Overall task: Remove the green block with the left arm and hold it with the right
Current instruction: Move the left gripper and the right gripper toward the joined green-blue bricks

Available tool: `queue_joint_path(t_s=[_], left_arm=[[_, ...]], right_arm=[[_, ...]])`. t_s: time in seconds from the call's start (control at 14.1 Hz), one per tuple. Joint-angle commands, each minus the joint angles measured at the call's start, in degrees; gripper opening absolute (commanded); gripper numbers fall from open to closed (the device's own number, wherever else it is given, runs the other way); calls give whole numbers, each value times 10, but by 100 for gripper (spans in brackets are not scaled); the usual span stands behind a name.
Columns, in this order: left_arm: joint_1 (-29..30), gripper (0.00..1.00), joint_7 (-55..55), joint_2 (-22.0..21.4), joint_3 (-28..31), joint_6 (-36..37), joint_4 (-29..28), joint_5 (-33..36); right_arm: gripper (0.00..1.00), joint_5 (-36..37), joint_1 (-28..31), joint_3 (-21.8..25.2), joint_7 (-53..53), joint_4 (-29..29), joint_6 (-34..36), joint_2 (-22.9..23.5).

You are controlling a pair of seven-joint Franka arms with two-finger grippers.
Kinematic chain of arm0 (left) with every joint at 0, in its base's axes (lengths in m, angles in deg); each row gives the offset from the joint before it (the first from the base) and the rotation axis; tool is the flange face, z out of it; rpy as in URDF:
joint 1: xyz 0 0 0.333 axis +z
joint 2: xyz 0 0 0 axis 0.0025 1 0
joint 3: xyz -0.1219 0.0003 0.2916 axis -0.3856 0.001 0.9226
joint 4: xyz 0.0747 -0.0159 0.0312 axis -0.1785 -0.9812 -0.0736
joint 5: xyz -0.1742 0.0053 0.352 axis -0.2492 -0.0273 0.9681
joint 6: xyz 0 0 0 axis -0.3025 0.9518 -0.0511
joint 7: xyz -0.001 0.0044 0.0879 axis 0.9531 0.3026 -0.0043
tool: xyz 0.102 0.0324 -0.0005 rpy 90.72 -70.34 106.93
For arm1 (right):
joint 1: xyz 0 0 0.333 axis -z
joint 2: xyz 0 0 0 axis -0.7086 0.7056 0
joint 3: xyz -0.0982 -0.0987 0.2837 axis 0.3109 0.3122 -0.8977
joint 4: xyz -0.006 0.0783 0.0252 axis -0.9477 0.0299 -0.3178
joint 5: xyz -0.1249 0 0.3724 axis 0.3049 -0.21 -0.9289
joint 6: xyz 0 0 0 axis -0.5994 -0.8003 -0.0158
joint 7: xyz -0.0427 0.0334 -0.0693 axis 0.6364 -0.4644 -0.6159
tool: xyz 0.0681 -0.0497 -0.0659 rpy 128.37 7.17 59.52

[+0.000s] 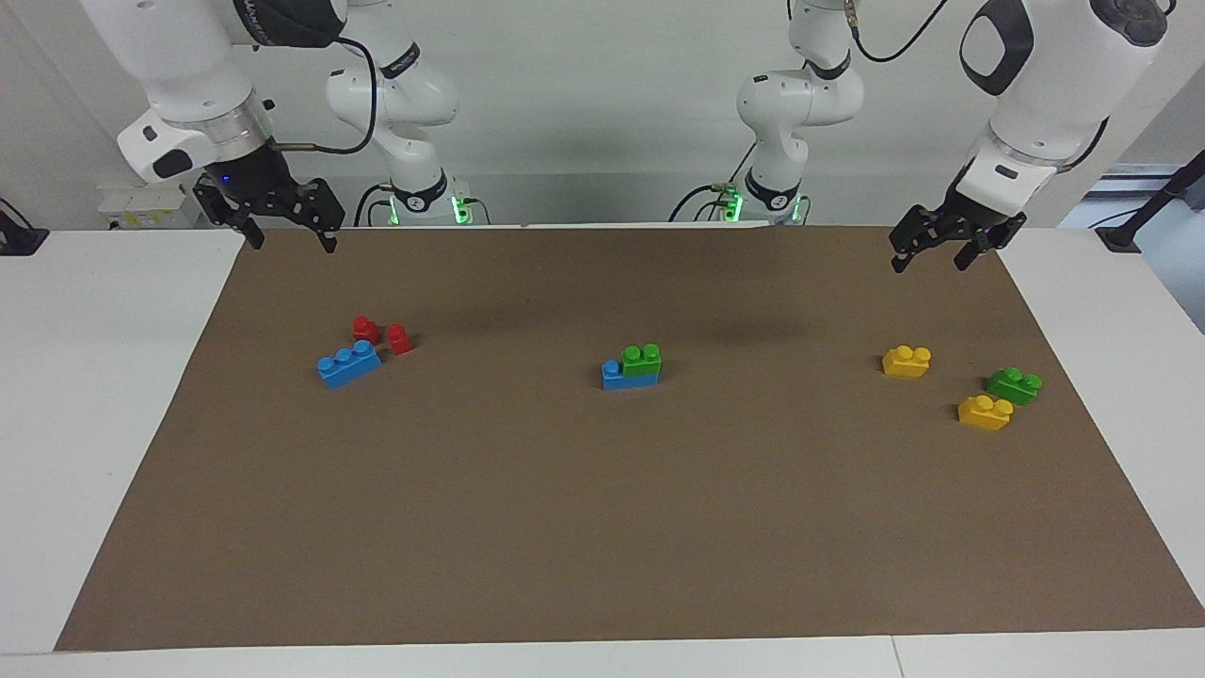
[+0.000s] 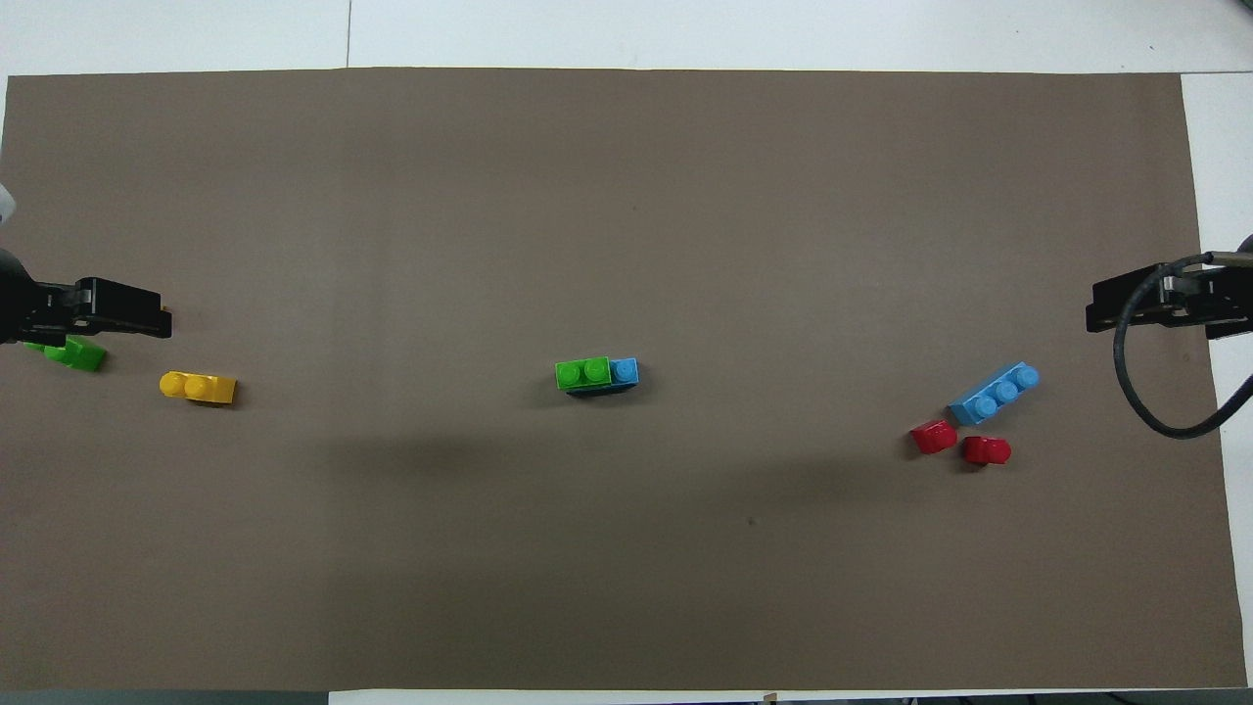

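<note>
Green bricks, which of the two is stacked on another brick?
The green block mid-mat sits on a blue brick; the other green brick lies on the mat by two yellow bricks.

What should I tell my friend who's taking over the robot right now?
Left claw: open, empty, up in the air at the left arm's end of the mat, waiting.
Right claw: open, empty, raised at the right arm's end.
Green block: mid-mat, still stacked on a blue block.
A second green block lies loose beside two yellow blocks at the left arm's end. A long blue block and two red blocks sit at the right arm's end.
Done: nothing yet.
Left: right claw holds the blue base, left claw pulls the green block off.
</note>
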Motion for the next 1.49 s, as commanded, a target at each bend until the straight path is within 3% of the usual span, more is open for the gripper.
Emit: queue_joint_path(t_s=[0.0,0.35,0.57,0.78,1.13,1.42], left_arm=[[4,100,0,8,-5,-3,11,10],[4,100,0,7,-5,-3,11,11],[4,100,0,7,-5,-2,10,11],[1,100,-27,6,-5,-3,6,11],[-79,100,-409,-9,-11,-46,-31,11],[-170,100,-728,-26,-11,-117,-99,10]], right_arm=[[100,11,6,-6,-4,-4,-3,3],[100,-8,-1,-11,129,15,-25,2],[99,-69,-18,-12,318,53,-69,3],[98,-101,-80,-12,580,90,-132,14],[98,-246,-116,-12,770,157,-267,61],[98,-301,-172,-12,853,179,-366,115]])
